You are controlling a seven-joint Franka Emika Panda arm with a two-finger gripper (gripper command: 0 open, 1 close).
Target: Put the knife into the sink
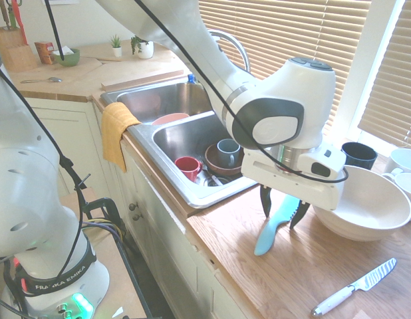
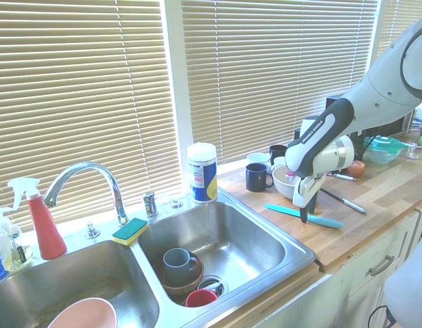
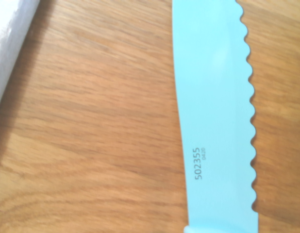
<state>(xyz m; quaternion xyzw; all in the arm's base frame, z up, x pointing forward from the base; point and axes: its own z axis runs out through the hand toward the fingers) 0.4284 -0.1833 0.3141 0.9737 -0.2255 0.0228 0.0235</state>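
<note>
- The teal knife [image 1: 269,234] lies flat on the desk [image 1: 229,229], right of the sink [image 1: 227,196].
- It runs between the fingers [image 1: 280,222], which stand open, one on each side; no grip shows.
- Only the positioning looks done; gripping, lifting, carrying left and releasing into the sink remain.
</note>
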